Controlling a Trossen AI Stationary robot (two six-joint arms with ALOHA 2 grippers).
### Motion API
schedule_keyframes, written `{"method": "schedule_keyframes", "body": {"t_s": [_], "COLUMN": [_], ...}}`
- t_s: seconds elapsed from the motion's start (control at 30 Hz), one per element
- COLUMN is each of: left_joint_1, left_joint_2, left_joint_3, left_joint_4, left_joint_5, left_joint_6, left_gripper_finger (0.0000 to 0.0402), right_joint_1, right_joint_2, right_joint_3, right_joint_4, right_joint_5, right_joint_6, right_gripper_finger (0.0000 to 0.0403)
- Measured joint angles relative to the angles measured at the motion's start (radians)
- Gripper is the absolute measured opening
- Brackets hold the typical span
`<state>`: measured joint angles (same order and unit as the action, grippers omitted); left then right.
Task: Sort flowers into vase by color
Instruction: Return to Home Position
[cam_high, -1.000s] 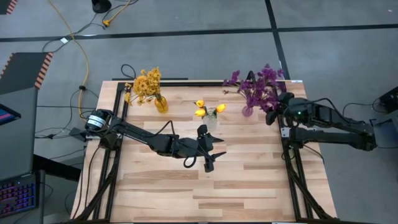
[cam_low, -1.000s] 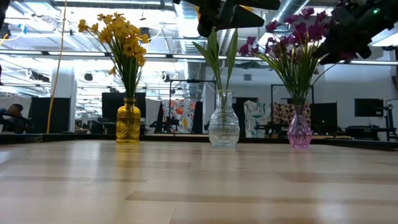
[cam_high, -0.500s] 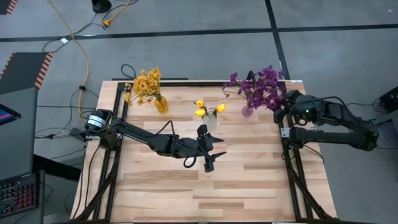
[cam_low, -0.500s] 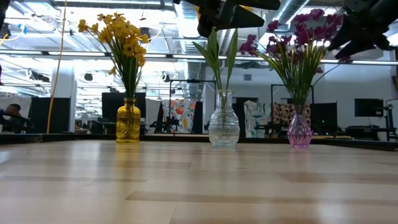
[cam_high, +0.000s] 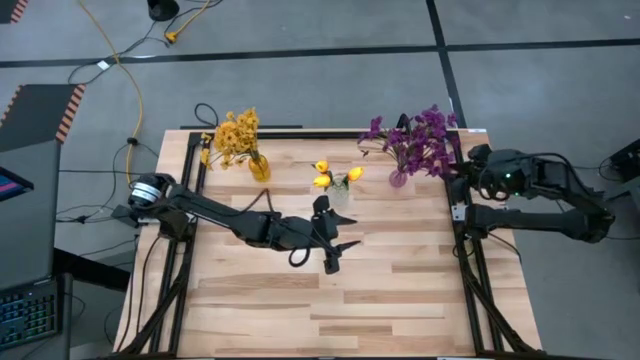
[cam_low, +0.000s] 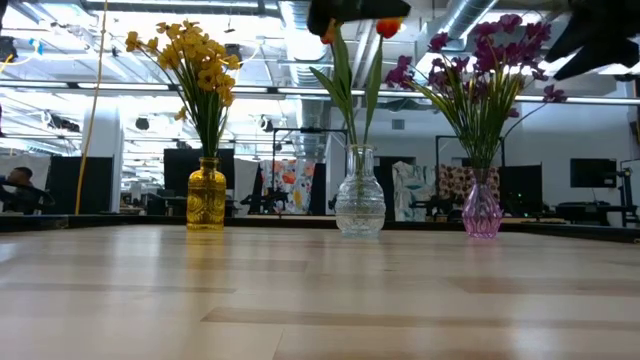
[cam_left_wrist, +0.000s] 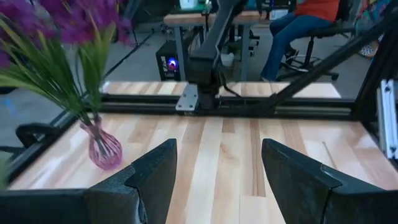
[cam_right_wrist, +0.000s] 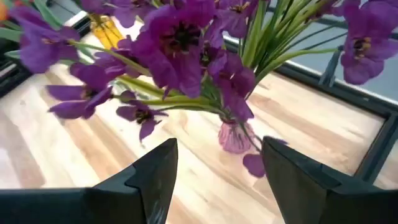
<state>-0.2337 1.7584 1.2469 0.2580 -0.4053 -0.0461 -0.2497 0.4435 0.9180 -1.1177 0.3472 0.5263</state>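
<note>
A yellow cable (cam_high: 130, 160) trails over the grey floor (cam_high: 300, 90) – a keyboard (cam_high: 22, 318) lies at far left – and 1 person (cam_left_wrist: 297, 28) sits on a chair.

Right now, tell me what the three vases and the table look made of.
Yellow vase: probably amber-tinted glass, glossy and translucent. Clear vase: colourless ribbed glass or clear plastic; the background shows through. Pink vase: likely tinted transparent glass, with shiny ridges. Table: pale wood planks with visible grain, smooth satin finish.
</note>
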Motion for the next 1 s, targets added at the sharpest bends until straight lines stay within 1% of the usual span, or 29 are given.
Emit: {"method": "schedule_keyframes", "body": {"t_s": [0.17, 0.37, 0.43, 0.53, 0.63, 0.77, 0.83, 0.9, 1.0], "left_joint_1": [0.000, -0.003, -0.004, -0.007, -0.012, -0.014, -0.014, -0.014, -0.014], "left_joint_2": [-0.083, -0.224, -0.279, -0.380, -0.495, -0.673, -0.762, -0.838, -0.940], "left_joint_3": [0.000, 0.000, 0.000, -0.024, -0.094, -0.226, -0.316, -0.424, -0.588], "left_joint_4": [-0.096, -0.248, -0.299, -0.353, -0.357, -0.325, -0.264, -0.170, -0.011], "left_joint_5": [-0.002, -0.008, -0.010, -0.020, -0.025, -0.025, -0.023, -0.018, 0.009], "left_joint_6": [0.022, 0.049, 0.042, 0.041, 0.034, -0.007, -0.021, -0.023, -0.007], "left_gripper_finger": [0.0224, 0.0224, 0.0224, 0.0224, 0.0224, 0.0224, 0.0224, 0.0224, 0.0224], "right_joint_1": [0.000, 0.000, 0.000, 0.000, 0.000, 0.000, 0.000, 0.000, 0.000], "right_joint_2": [0.000, 0.000, 0.000, -0.017, -0.047, -0.105, -0.137, -0.175, -0.232], "right_joint_3": [0.047, 0.120, 0.147, 0.167, 0.168, 0.154, 0.134, 0.100, 0.012], "right_joint_4": [-0.076, -0.166, -0.189, -0.190, -0.186, -0.170, -0.134, -0.055, 0.131], "right_joint_5": [-0.025, -0.030, -0.030, -0.030, -0.031, -0.031, -0.039, -0.073, -0.176], "right_joint_6": [-0.001, -0.005, -0.021, -0.054, -0.064, -0.068, -0.089, -0.125, -0.193], "right_gripper_finger": [0.0260, 0.0256, 0.0248, 0.0221, 0.0182, 0.0117, 0.0085, 0.0054, 0.0019]}}
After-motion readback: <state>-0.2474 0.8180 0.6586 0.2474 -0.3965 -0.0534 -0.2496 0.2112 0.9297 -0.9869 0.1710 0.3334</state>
